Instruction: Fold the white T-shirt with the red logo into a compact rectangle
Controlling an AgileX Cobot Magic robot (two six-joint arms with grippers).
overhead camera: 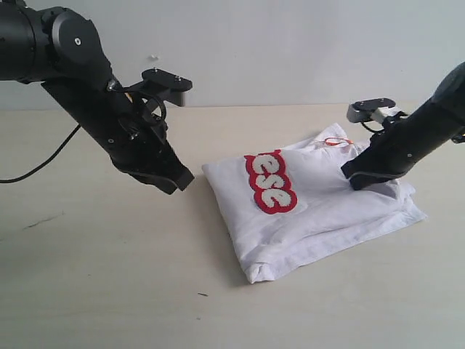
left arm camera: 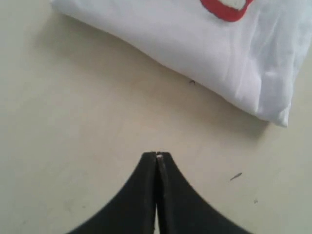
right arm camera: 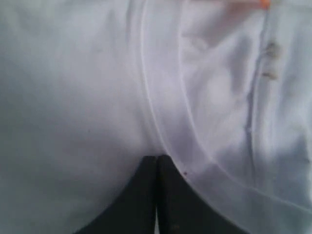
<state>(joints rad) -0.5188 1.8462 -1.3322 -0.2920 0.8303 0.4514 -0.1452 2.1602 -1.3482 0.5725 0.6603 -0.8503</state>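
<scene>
Right gripper (overhead camera: 357,181), clenched, presses the white T-shirt (overhead camera: 327,212) at 3 o'clock, likely flattening folds; left gripper (overhead camera: 180,182), clenched, hovers at 9 o'clock.

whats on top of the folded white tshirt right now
The red logo, showing only "ese", an orange-red neck tag at the far edge, and the right gripper, jaws shut, resting on the white T-shirt. The rest of the logo is folded out of sight.

Soft even light; blurry right wrist view.
</scene>
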